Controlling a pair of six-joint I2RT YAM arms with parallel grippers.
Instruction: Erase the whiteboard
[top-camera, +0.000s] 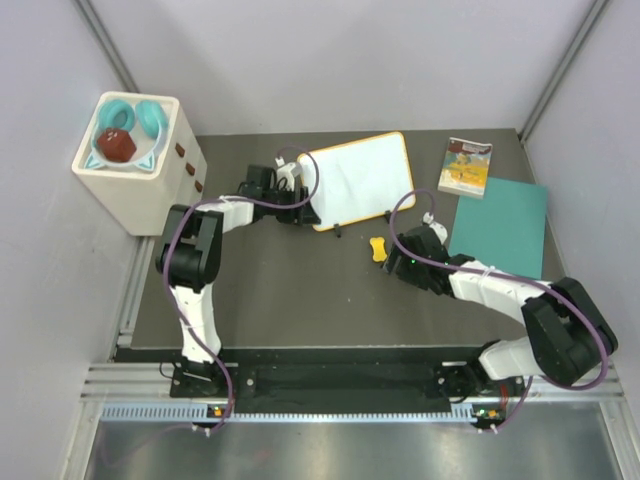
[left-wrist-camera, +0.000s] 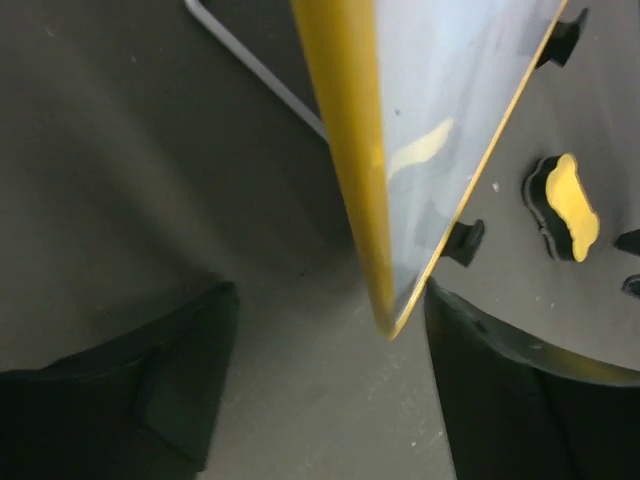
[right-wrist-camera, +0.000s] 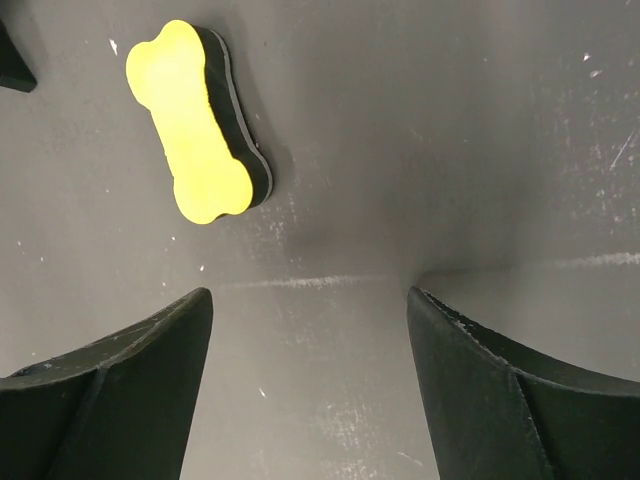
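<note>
Left jaws apart astride whiteboard (left-wrist-camera: 450, 80) corner, right jaws apart, low near eraser (right-wrist-camera: 190, 120).

Dark grey table (top-camera: 280, 290) carrying four loose things.
The whiteboard (top-camera: 360, 178) sits at the far middle, with small black feet showing along its near edge. A yellow bone-shaped eraser (top-camera: 377, 248) with a black underside lies just near of it, apart from the board. A book (top-camera: 466, 166) lies at the far right, touching the far corner of a teal sheet (top-camera: 500, 228). The bare surface shows pale scuffs and specks.
</note>
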